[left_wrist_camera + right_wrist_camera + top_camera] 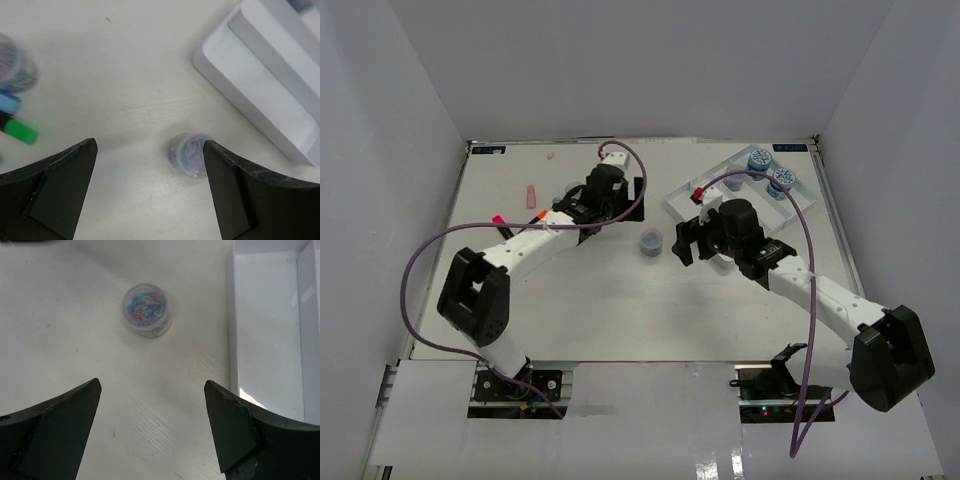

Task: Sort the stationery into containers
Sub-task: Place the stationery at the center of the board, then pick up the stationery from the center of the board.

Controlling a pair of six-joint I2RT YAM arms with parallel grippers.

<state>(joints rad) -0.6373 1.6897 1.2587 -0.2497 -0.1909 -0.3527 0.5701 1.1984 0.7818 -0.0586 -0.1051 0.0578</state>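
One small clear jar [651,242] stands on the table between the two arms. In the left wrist view the jar [190,155] shows blurred on the table below, partly behind the right fingertip [220,170]. My left gripper [150,145] is open above it and holds nothing. The right gripper [152,382] is open too, and the jar [146,309] lies ahead of it, beyond the fingertips. The white tray [720,190] sits at the far right with two jars [758,160] in its far compartment.
A pink marker [531,196] and another marker [498,218] lie at the far left. In the left wrist view a green marker [20,131], a blue marker [10,104] and another jar [17,70] sit at the left edge. The tray's wall [232,325] runs beside my right gripper.
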